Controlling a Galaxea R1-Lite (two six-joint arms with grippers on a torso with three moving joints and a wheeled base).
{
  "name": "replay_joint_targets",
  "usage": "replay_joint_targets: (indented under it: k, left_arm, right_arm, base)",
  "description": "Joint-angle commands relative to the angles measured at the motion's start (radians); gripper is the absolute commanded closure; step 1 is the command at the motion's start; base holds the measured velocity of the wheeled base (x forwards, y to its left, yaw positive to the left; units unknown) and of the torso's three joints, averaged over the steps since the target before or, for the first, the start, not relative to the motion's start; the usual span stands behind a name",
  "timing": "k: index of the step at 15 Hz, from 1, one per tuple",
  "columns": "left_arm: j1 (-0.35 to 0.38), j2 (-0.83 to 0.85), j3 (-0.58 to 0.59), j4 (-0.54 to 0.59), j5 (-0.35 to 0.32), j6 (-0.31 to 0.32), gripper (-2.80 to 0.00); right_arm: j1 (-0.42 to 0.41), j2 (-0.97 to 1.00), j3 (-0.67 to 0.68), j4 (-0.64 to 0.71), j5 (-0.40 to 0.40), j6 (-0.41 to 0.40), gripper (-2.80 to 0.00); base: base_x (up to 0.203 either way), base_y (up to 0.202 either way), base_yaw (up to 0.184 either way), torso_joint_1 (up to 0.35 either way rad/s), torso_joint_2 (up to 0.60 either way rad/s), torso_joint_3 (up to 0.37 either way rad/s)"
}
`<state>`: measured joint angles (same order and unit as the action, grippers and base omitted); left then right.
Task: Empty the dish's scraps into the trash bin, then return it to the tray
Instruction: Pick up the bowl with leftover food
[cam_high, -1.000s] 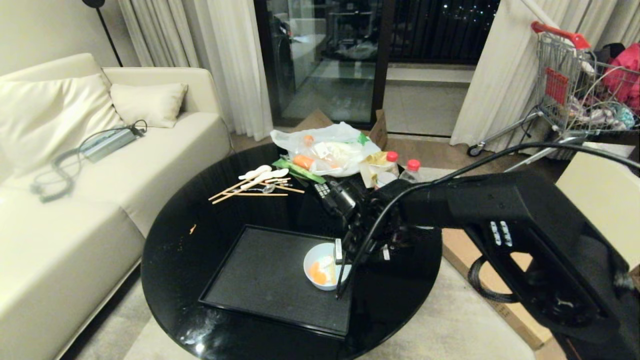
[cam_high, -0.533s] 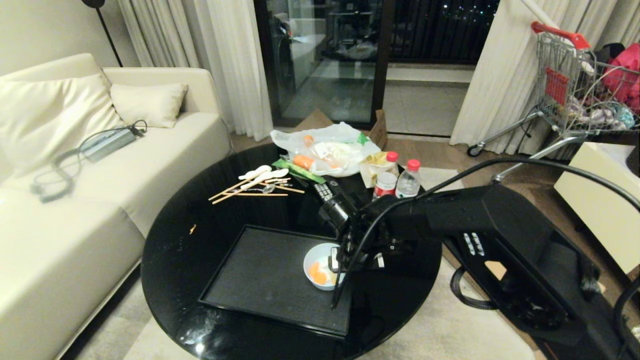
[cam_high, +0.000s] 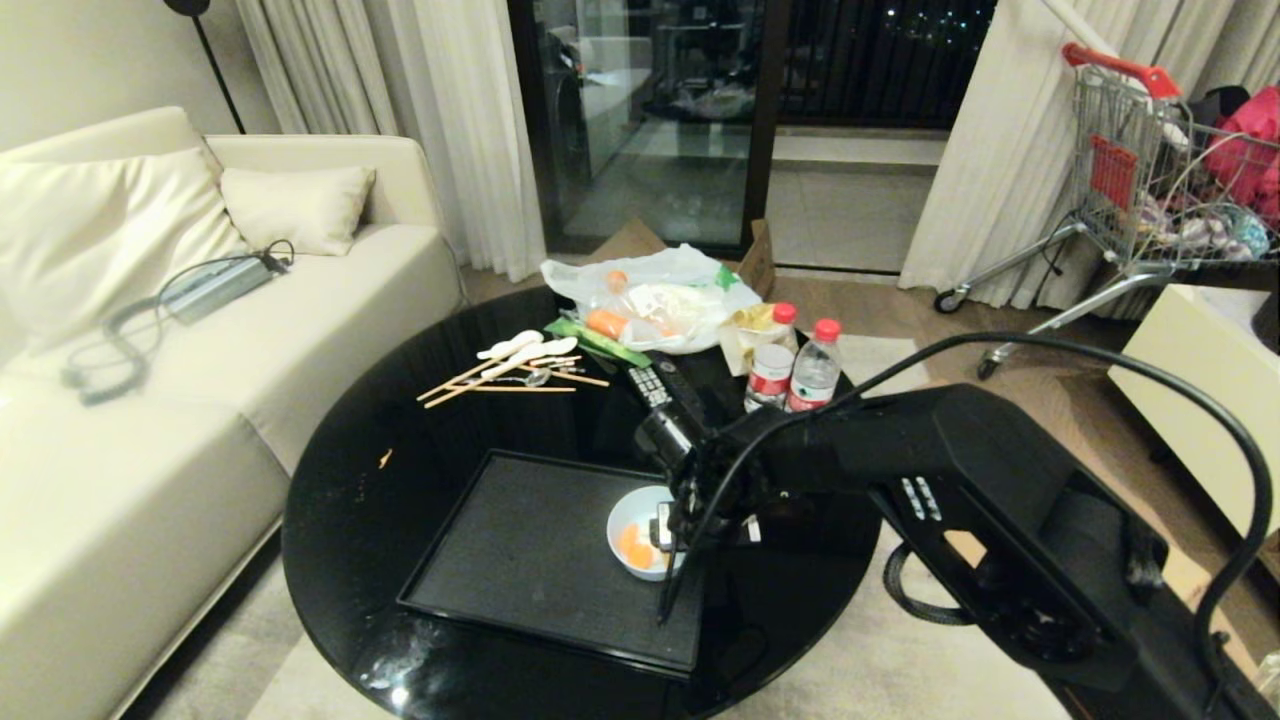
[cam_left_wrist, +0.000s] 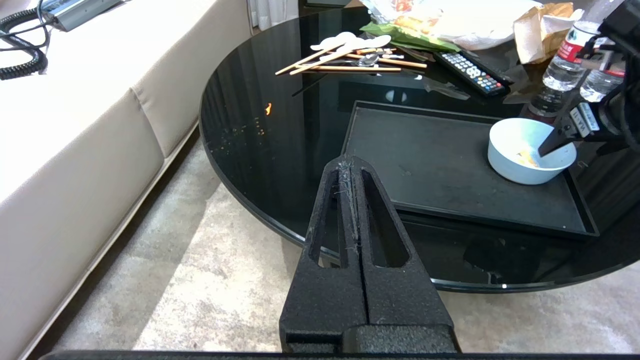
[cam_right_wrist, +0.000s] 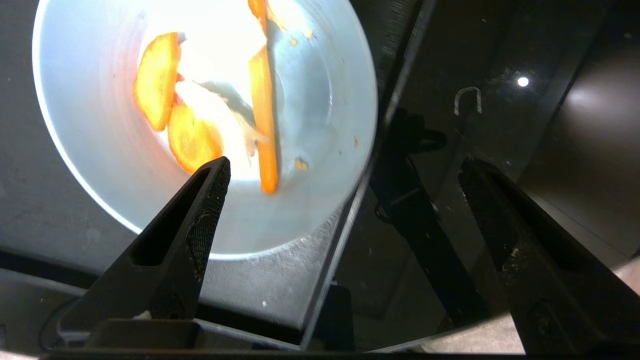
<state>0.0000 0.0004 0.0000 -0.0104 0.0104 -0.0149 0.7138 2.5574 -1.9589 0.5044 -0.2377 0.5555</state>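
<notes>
Hanging parked off the table's (cam_left_wrist: 260, 165) near edge, left pincer (cam_left_wrist: 352, 172) clenched on nothing. Further in, right pincer (cam_right_wrist: 345, 175) spread wide astride the rim of the dish (cam_high: 628, 520), seemingly not gripping; dish with scraps (cam_right_wrist: 192, 137) on the tray (cam_high: 530, 560). Beyond, bottles (cam_high: 815, 372).

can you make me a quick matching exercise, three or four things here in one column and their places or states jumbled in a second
Things:
1. small pale blue bowl
2. orange food scraps
3. right tool
4. left tool

States:
a. shut, off the round black glass table's edge
b. inside the bowl
c. open, straddling the bowl's rim
d. on the flat black tray

Pairs: 1-d, 2-b, 3-c, 4-a
</notes>
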Motion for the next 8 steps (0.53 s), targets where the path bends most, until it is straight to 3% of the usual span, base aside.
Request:
replay_joint_targets:
  k: [1, 8]
  left_arm:
    - [0.000, 0.000, 0.000, 0.000, 0.000, 0.000, 0.00]
    - [0.000, 0.000, 0.000, 0.000, 0.000, 0.000, 0.00]
  right_arm:
    - [-0.001, 0.012, 0.000, -0.012, -0.002, 0.000, 0.00]
    - [-0.001, 0.053, -0.001, -0.071, -0.023, -0.037, 0.00]
  base:
    - [0.000, 0.000, 0.000, 0.000, 0.00, 0.000]
    - [0.000, 0.000, 0.000, 0.000, 0.00, 0.000]
